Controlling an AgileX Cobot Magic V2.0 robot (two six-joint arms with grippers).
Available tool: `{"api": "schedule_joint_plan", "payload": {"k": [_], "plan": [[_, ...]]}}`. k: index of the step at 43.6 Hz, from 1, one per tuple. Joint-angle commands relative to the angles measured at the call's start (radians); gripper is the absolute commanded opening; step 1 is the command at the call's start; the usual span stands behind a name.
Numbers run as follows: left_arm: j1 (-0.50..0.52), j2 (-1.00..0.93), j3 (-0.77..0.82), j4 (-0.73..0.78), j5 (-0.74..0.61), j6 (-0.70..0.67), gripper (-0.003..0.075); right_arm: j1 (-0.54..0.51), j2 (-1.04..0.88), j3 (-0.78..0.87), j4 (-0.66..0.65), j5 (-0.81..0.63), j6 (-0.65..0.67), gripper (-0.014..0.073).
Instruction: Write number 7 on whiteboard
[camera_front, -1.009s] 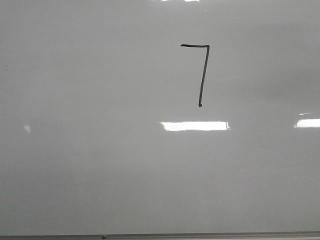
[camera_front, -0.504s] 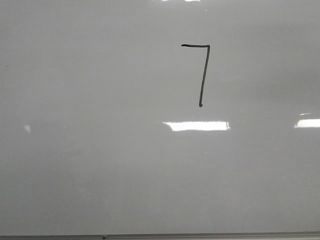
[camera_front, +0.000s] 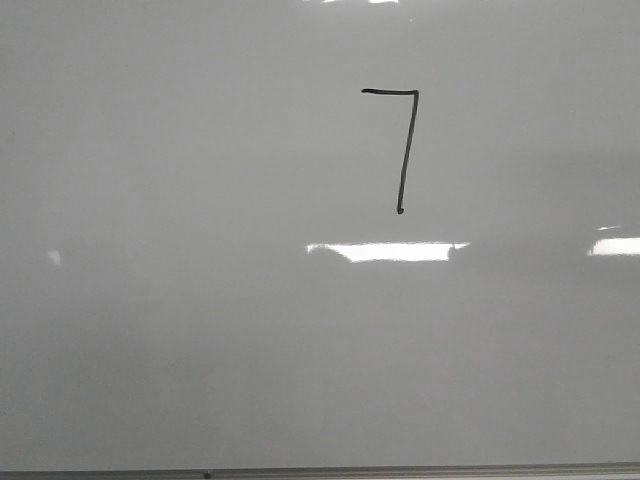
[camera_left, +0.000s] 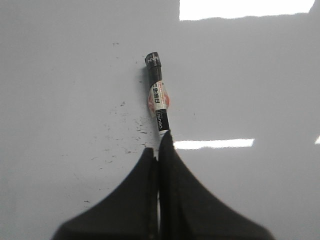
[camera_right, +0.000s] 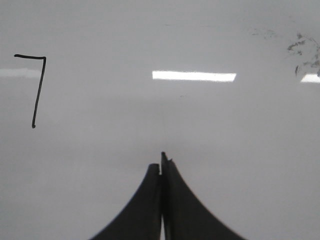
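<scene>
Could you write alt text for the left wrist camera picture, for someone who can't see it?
The left gripper, two dark fingers pressed together, holds nothing; beyond it a marker rests on a glossy pale whiteboard. Small dark specks dot the board beside the marker, and bright rectangular glare patches reflect off it.

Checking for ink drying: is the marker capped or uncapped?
Cannot tell: on the board beyond the empty left claw is the black-and-white labelled marker; its far end looks black.

The whiteboard (camera_front: 200, 330) is smooth and glossy, pale grey-white, mirroring bright lamps; a dull grey metal strip (camera_front: 400, 471) runs below the number 7 (camera_front: 403, 150) — thin black ink. The marker (camera_left: 157, 95) has a paper-like label; the left gripper (camera_left: 159, 150) fingers look matt black.
</scene>
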Motion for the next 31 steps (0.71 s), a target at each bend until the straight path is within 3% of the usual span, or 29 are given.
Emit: {"api": "schedule_joint_plan", "payload": {"k": [1, 16, 31], "plan": [[0.002, -0.014, 0.012, -0.013, -0.089, -0.009, -0.0021, -0.008, -0.055, 0.085, -0.013, -0.196, -0.006, -0.0069], [0.002, -0.014, 0.012, -0.013, -0.089, -0.009, -0.0021, -0.024, -0.162, 0.333, -0.012, -0.420, -0.006, -0.0069], [0.002, -0.014, 0.012, -0.013, -0.089, -0.009, -0.0021, -0.024, -0.162, 0.336, -0.012, -0.513, -0.006, -0.0069]]}}
